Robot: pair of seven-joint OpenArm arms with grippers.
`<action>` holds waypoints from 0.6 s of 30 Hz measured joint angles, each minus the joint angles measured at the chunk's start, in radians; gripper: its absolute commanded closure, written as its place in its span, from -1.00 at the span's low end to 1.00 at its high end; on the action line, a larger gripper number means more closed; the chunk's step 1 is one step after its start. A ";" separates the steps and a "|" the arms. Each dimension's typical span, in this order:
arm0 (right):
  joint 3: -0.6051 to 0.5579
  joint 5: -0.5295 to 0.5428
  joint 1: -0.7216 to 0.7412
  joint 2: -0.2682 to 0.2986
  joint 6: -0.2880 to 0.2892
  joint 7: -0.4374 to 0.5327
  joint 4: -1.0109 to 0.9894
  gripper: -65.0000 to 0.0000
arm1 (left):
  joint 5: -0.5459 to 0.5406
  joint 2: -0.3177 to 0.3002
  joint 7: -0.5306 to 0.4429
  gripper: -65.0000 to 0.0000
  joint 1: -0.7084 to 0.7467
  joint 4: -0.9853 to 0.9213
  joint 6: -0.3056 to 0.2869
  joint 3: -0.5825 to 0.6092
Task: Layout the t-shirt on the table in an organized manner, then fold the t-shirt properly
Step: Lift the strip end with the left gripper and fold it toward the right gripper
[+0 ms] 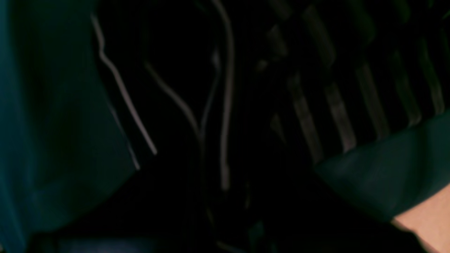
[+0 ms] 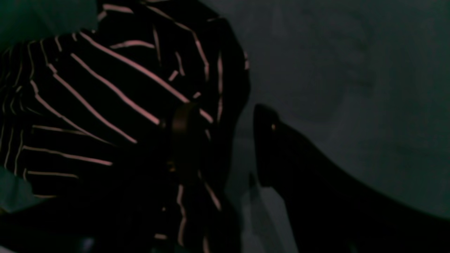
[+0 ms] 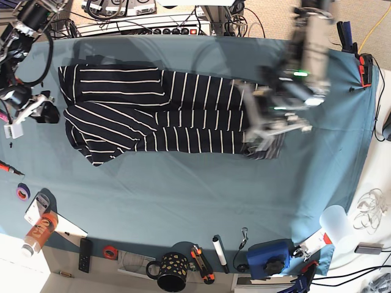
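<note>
T-shirt, navy, white-striped, crumpled, on table. Left gripper: at shirt's one end, clamped on its fabric. Right gripper: at shirt's opposite end, fingers apart.

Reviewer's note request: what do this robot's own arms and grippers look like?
The right gripper has dark, blunt-tipped fingers; its arm mixes black and white parts. The left arm, blurred, shows pale grey-white parts with darker sections. Its gripper's markings cannot be made out.

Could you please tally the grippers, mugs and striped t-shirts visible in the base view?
Grippers: 2 (left gripper, right gripper)
Mugs: 1 (black mug)
Striped t-shirts: 1 (t-shirt)
Total: 4
</note>
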 measured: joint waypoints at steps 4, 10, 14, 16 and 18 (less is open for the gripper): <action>0.000 -0.002 -0.002 -0.060 0.000 0.000 0.000 0.22 | 0.087 0.069 -0.005 1.00 -0.040 -0.027 0.014 0.096; 0.000 -0.013 -0.003 -0.084 0.000 0.000 0.000 0.22 | 0.152 0.172 -0.005 1.00 -0.082 -0.154 0.013 0.209; 0.000 -0.013 -0.003 -0.084 0.000 0.000 0.000 0.22 | 0.191 0.226 0.019 1.00 -0.113 -0.227 0.047 0.244; 0.000 -0.014 -0.003 -0.084 0.000 0.000 0.000 0.22 | 0.217 0.256 0.022 1.00 -0.128 -0.254 0.053 0.262; 0.000 -0.024 -0.003 -0.084 0.000 0.003 0.000 0.22 | 0.222 0.287 0.035 1.00 -0.146 -0.288 0.063 0.280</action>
